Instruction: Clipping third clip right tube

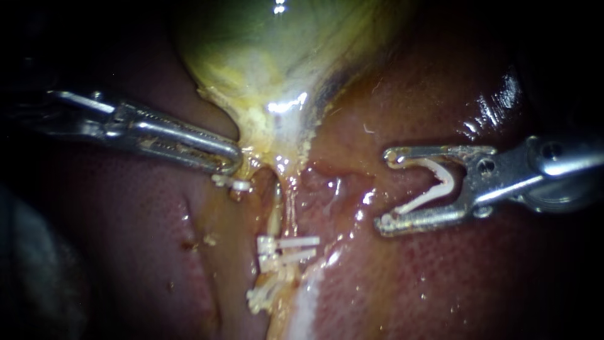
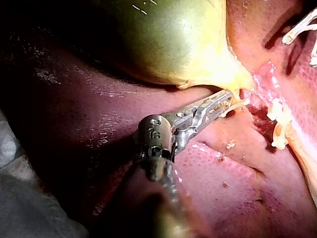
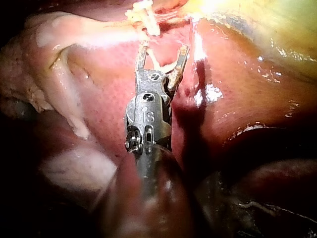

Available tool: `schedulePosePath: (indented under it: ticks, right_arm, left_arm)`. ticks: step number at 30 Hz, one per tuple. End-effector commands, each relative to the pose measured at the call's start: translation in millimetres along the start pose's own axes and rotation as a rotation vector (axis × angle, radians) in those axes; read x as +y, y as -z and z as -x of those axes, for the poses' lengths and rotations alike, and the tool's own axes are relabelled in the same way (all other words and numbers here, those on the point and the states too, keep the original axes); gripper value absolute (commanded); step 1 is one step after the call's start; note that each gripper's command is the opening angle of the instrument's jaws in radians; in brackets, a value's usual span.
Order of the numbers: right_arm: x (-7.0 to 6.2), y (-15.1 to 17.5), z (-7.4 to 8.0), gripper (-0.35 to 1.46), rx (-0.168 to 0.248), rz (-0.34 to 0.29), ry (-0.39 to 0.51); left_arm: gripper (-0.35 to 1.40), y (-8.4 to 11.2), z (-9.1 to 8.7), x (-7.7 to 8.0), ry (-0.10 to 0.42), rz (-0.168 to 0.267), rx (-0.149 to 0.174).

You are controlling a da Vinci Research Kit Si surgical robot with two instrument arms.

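The liver (image 1: 440, 283) fills most of the endoscope view, red and wet, and its outer edges fall away into darkness. The gallbladder (image 1: 264, 56), green-yellow, is cut off by the upper edge, so only its lower body and narrowing neck show.

The left instrument (image 1: 231, 158) comes in across the dark liver, with much of its shaft lost in shadow. Its pincer is closed on the yellowish fringe at the gallbladder's neck. In the left wrist view (image 2: 224, 100) tan scraps sit along the seam of the pincer, and how much tissue it holds is hard to make out.

The right instrument (image 1: 385, 190) lies over the liver. Its pincer is spread wide and carries an open white clip (image 1: 440, 186), bent in a V, with one leg against each half. The right wrist view (image 3: 163, 49) shows the same, the clip (image 3: 158, 62) sitting in the fork.

The right tube (image 1: 292, 203) is a pale glossy strand running down from the neck, well apart from the loaded clip. Below that stretch, two closed clips (image 1: 292, 242) lie across it side by side. Under them is a whitish clump (image 1: 264, 296) too tangled to read. A small white piece (image 1: 233, 184) lies just beneath the tip of the left pincer.
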Motion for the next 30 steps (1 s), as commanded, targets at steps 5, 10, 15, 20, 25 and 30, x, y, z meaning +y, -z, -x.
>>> schedulePosePath:
  ticks: [5,10,15,20,25,30]
  right_arm:
    - [-0.2,0.0,-0.1,0.5,0.0,0.0,0.0]
    - [-0.4,0.1,-0.1,0.5,0.0,0.0,0.0]
    - [-0.3,-0.1,-0.4,0.5,0.0,-0.004,-0.008]
    - [0.6,-1.9,-1.0,0.5,-0.022,-0.084,-0.161]
    - [0.8,-4.4,-0.2,0.5,-0.011,-0.088,-0.244]
    - [1.2,-6.8,0.3,0.49,0.008,-0.111,-0.318]
  left_arm:
    - [-0.35,2.6,-0.9,0.4,0.004,0.008,-0.002]
    - [-0.35,7.0,-3.2,1.3,0.022,-0.017,0.02]
    - [-0.35,7.9,-4.1,2.1,0.032,-0.028,0.029]
    - [-0.35,7.1,-3.4,2.0,0.029,-0.038,0.034]
    - [-0.35,7.0,-3.4,2.0,0.029,-0.036,0.033]
    - [-0.35,6.9,-3.3,2.0,0.029,-0.037,0.033]
